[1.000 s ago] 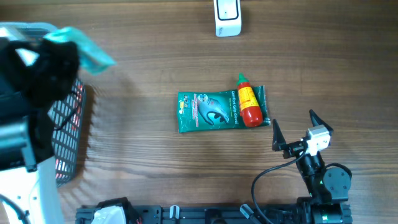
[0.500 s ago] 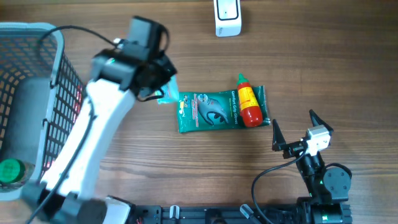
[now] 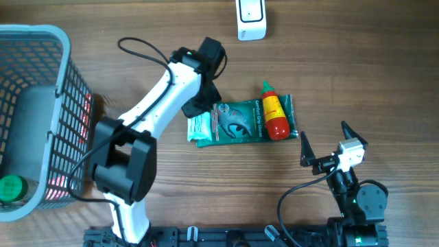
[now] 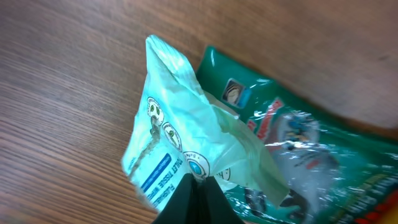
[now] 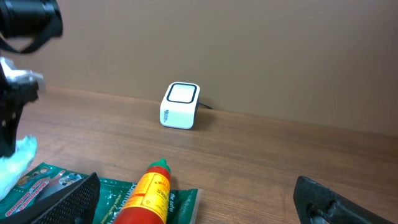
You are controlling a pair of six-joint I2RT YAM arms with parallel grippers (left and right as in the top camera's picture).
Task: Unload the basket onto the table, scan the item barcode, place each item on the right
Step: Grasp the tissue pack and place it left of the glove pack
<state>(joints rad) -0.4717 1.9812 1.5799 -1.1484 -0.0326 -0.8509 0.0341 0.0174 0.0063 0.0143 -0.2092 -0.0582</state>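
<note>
Center of the overhead frame: left arm reaches from the lower left up and across the worktop (image 3: 357,62), wrist bent back down toward the middle.

- Left gripper (image 4: 194,194): clenched on the pale mint packet (image 4: 177,146), pinching one edge of it. In the wrist view the dark fingers meet at the bottom center of the frame, and the packet crumples away from them.
- Pale mint packet, overhead view (image 3: 199,127): at the left end of the dark green packet (image 3: 241,122), overlapping that packet's edge. Cannot tell whether it rests on the wood or hangs just above it.
- Dark green packet: lies flat at mid-frame, long side running left to right.
- Red sauce bottle (image 3: 275,114): lies on its side across the right end of the dark green packet, green cap toward the top of the frame.
- White scanner (image 3: 251,19): top edge of the frame, center right, well apart from the mint packet. Right wrist view shows it upright on the wood (image 5: 180,106).
- Grey wire basket (image 3: 66,96): far left. A green-lidded item (image 3: 9,189) sits in its lower corner.
- Right gripper (image 3: 323,134): lower right, released, jaws spread wide, nothing between them, well apart from all the packets.
</note>
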